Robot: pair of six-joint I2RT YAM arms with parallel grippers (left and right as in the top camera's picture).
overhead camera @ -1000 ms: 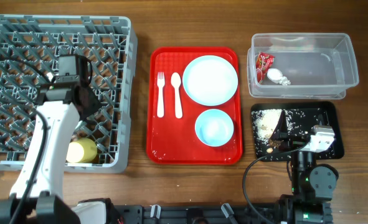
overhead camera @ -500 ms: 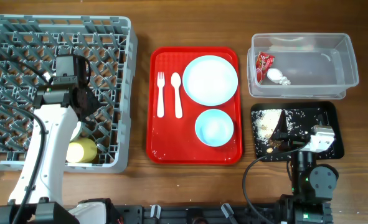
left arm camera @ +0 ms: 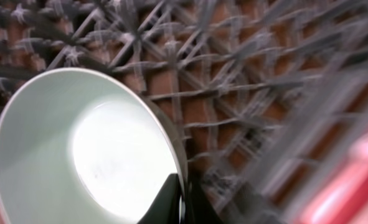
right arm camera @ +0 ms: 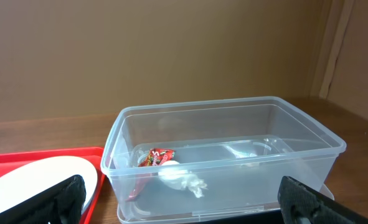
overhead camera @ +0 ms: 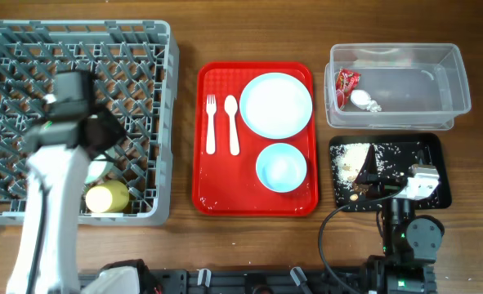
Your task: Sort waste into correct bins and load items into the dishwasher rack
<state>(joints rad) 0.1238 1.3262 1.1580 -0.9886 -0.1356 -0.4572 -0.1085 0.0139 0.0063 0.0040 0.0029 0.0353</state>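
Slippage is the risk: the left gripper pinches only the thin rim of the pale green round bowl, low inside the large grey plastic dishwasher rack. A peg catching it could twist it loose. The right gripper gapes wide, empty.

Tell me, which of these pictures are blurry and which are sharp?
Overhead: only the left arm over the dishwasher rack is smeared, and the red tray is crisp. Left wrist: the rack lattice is streaked, worst toward the right, while the pale green bowl is readable, with a bright glare patch inside. Right wrist: sharp throughout, with soft reflections on the clear tub.
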